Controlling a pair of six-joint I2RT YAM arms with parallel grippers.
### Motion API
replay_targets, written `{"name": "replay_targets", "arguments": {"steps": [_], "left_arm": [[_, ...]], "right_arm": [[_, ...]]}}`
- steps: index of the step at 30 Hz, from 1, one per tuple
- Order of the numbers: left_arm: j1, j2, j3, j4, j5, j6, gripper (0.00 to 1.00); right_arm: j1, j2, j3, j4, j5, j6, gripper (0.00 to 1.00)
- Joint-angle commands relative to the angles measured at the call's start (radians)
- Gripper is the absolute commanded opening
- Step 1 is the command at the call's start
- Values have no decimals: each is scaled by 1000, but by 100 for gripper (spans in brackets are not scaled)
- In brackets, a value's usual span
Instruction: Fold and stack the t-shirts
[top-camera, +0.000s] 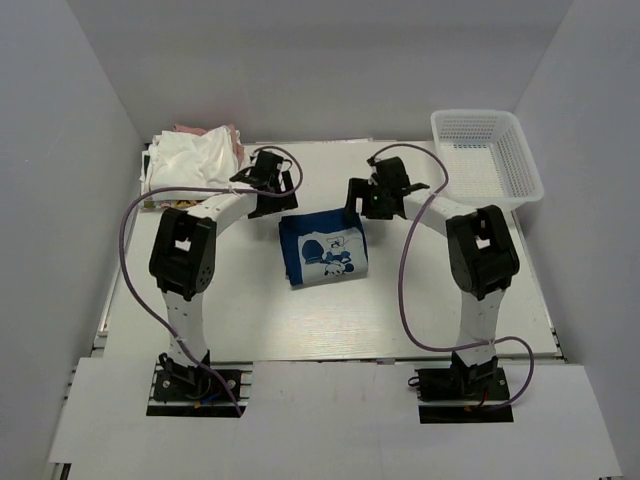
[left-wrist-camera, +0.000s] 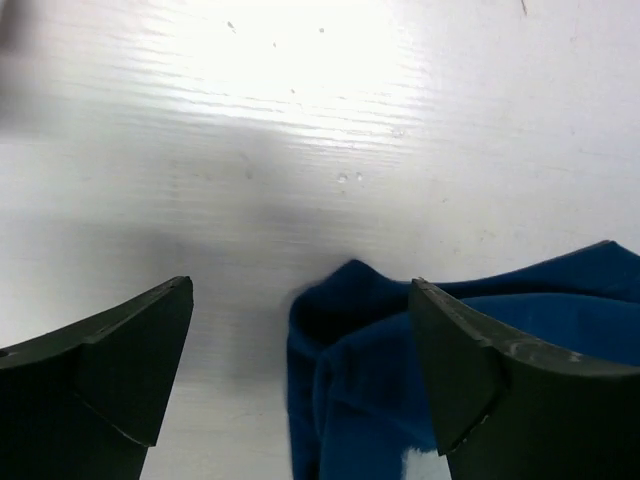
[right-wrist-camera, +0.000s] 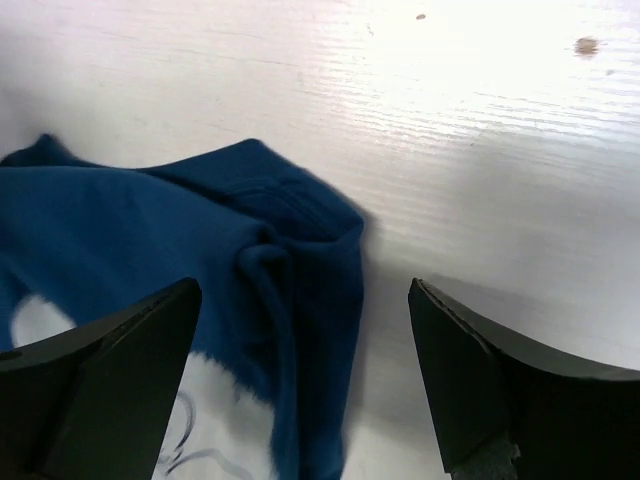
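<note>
Centrally navy shirt (top-camera: 322, 250) folded; left pincer (left-wrist-camera: 300, 295), right pincer (right-wrist-camera: 305, 292) agape above corners.

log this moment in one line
left gripper open | right gripper open | navy t-shirt folded, centre | white shirt pile far left

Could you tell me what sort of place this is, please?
Probably a robotics lab test cell, not a home: plain white walls box in a white table, two robot arms are bolted at its near edge, with a navy t-shirt, a shirt pile and a mesh basket laid out.
</note>
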Motion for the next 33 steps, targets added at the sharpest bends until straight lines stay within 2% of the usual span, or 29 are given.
{"name": "replay_targets", "arguments": {"steps": [1,4,6,11,13,19,25,28,30,33], "left_arm": [[7,-101,56,-43,-21,15,99],[-6,-193,3,3,57,42,99],[-15,-239,-58,50,161,66,99],[-15,-209,-160,192,443,66,99],[-15,-166,-160,204,485,57,99],[5,-3,-103,186,496,57,99],[5,23,-157,198,433,78,99],[14,23,-168,200,424,89,99],[14,0,-114,167,424,100,99],[14,-72,-56,147,360,114,99]], "right_arm": [[-3,-136,21,-11,25,-11,90],[11,-247,-53,46,-41,-20,90],[18,-305,-125,94,-125,0,90],[23,-292,-189,219,-265,55,90],[26,-249,-180,261,-329,75,90],[-11,-14,-114,316,-244,197,90],[-54,110,-138,339,-261,264,90],[-57,118,-142,335,-270,248,90],[-58,87,-137,322,-287,227,90],[-52,-32,-142,307,-265,147,90]]}}
